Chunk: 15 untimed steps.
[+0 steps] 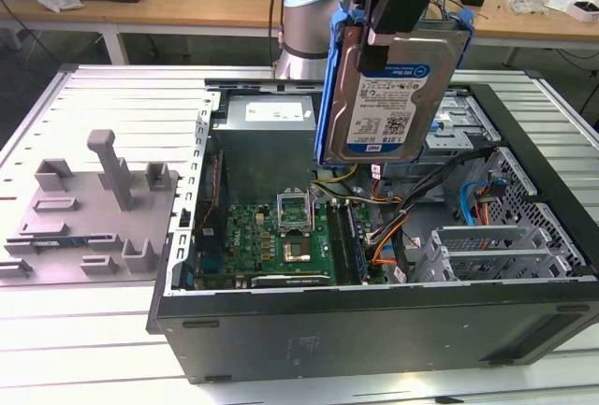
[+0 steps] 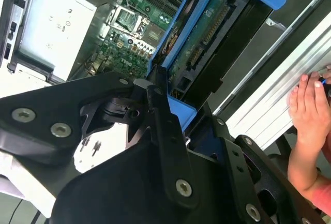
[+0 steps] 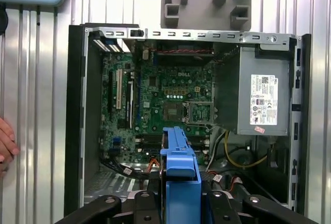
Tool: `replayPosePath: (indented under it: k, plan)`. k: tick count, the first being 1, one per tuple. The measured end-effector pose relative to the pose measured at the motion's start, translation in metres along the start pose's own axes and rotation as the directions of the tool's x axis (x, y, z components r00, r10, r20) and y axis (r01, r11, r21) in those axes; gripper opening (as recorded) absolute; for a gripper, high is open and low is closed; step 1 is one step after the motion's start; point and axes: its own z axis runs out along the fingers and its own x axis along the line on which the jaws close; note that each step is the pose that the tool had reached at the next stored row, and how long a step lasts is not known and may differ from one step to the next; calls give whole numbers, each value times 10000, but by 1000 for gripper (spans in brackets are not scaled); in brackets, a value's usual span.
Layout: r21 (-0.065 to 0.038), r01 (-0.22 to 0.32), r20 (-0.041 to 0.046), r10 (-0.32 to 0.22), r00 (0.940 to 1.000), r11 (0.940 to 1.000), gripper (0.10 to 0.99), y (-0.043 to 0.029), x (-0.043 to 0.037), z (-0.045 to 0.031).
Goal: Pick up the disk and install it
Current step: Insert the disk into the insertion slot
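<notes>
The disk, a silver drive with a white-and-blue label in a blue carrier rail, hangs upright in the air over the open computer case. My gripper is shut on its top edge, black fingers clamping both faces. The second wrist view looks along the disk edge-on, with its green circuit board and blue rail between the fingers. In the first wrist view the blue rail runs out from the gripper above the motherboard.
Inside the case are the motherboard, a grey power supply, loose cables and a grey metal drive cage. A grey fixture plate lies on the exterior view's left. A person's hand rests on the ribbed table beside the case.
</notes>
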Motion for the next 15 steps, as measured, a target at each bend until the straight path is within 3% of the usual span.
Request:
replayPosePath:
  k: [2, 10, 14, 15]
  plan:
    - [72, 1, 64, -1, 10000, 10000, 365, 20, 5, 1]
    - [79, 0, 65, -1, 10000, 10000, 365, 28, 30, 2]
    - [80, 1, 66, -1, 10000, 10000, 365, 17, 135, 6]
    - [80, 1, 64, -2, 10000, 10000, 365, 0, 196, 7]
